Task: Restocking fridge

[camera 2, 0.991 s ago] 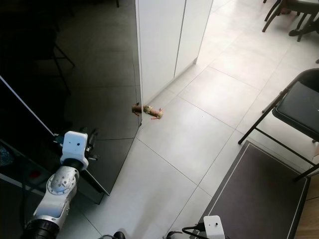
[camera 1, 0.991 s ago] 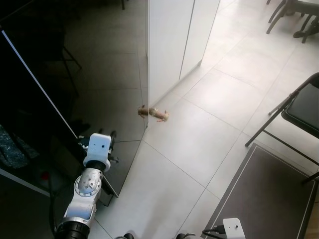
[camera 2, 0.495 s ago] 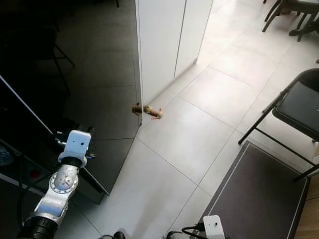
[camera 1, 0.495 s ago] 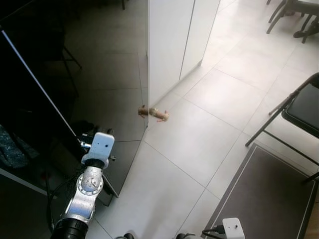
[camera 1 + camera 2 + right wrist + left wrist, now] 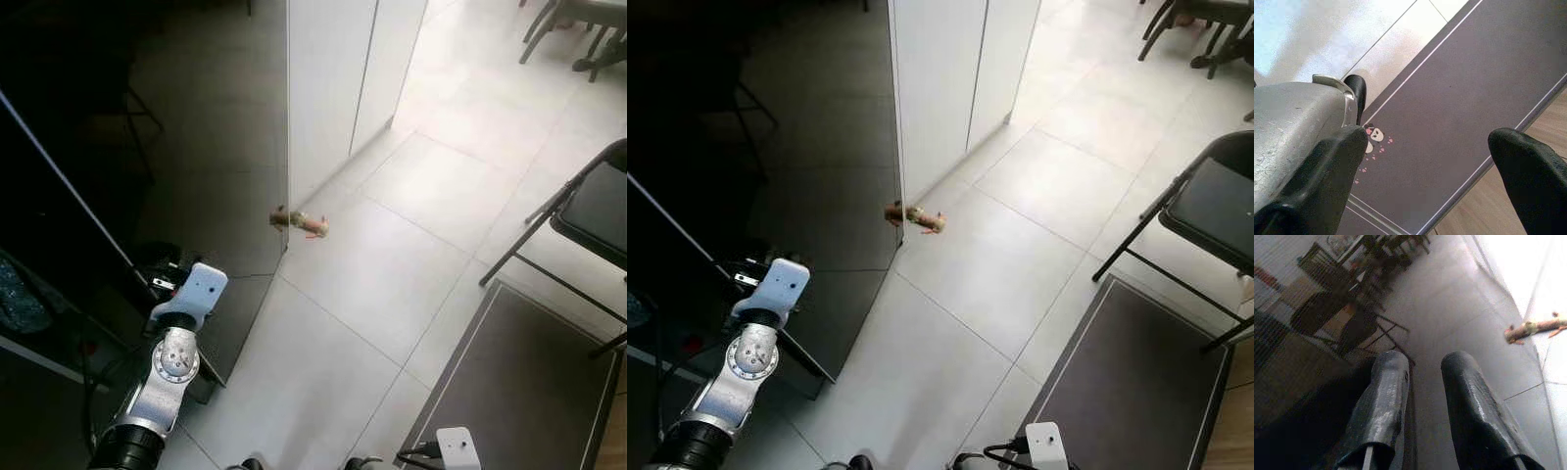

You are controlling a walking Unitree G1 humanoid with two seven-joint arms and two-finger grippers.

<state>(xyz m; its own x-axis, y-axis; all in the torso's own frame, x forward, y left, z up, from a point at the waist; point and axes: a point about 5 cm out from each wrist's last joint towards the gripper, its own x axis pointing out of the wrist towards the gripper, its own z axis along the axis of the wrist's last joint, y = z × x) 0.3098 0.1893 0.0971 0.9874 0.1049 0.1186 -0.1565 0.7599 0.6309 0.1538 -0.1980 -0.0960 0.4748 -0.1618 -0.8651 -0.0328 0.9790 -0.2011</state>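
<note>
Reaching toward the glossy dark fridge door (image 5: 196, 176) with empty fingers slightly apart, the left gripper (image 5: 1422, 382) is carrying nothing, the right gripper (image 5: 1425, 161) is hanging wide open over a grey mat (image 5: 1474, 88), and restocking appears barely begun.

At the lower left of the frame I see my left arm (image 5: 730, 377) reaching toward a dark glossy door (image 5: 774, 147). In the middle, a small brown object (image 5: 924, 219) lies on the light tiled floor (image 5: 1019, 245), beside a white cabinet (image 5: 950, 69). A black chair (image 5: 1200, 211) stands at the right, above a grey rug (image 5: 1136, 392).
</note>
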